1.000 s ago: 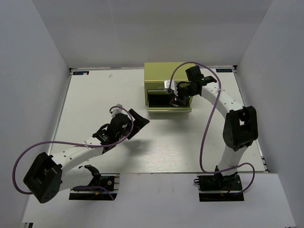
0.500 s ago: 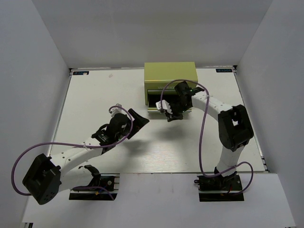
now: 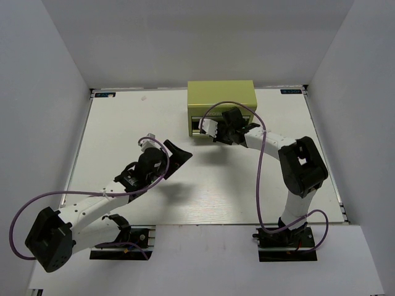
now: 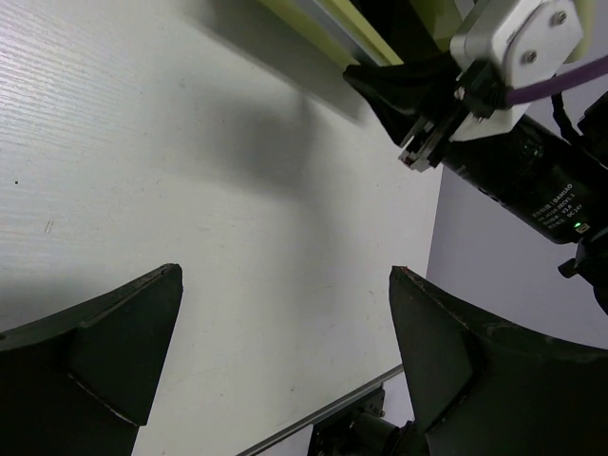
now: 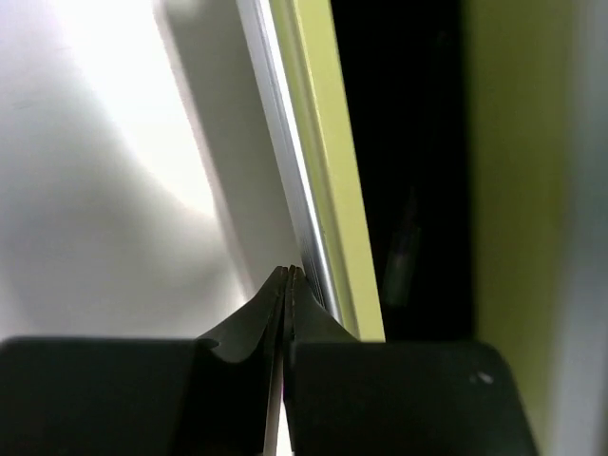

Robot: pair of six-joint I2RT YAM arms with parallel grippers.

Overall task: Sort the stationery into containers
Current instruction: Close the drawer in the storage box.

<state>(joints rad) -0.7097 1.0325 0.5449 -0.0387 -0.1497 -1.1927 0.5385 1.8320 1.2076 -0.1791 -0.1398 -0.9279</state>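
Note:
The olive-green chest [image 3: 221, 97] stands at the back of the table. Its lower drawer [image 3: 196, 128] sticks out only a little. My right gripper [image 3: 216, 133] is shut and empty, its tips against the drawer's front edge. In the right wrist view the shut gripper [image 5: 288, 274] touches the drawer's silvery rim [image 5: 306, 237], and a faint slim pen-like shape [image 5: 404, 258] lies in the dark drawer gap. My left gripper [image 3: 180, 154] is open and empty over bare table; in its own view the gripper [image 4: 285, 275] faces the right gripper [image 4: 418, 104]. No pens or markers show on the table.
White walls enclose the table on three sides. The right arm's purple cable [image 3: 222, 106] arches over the chest front. The right arm's white wrist camera [image 4: 518, 43] sits just in front of the drawer. Both arm bases are at the near edge.
The right gripper came down from over the open drawer to its front, and the drawer has slid most of the way into the chest. The left arm shifted slightly.

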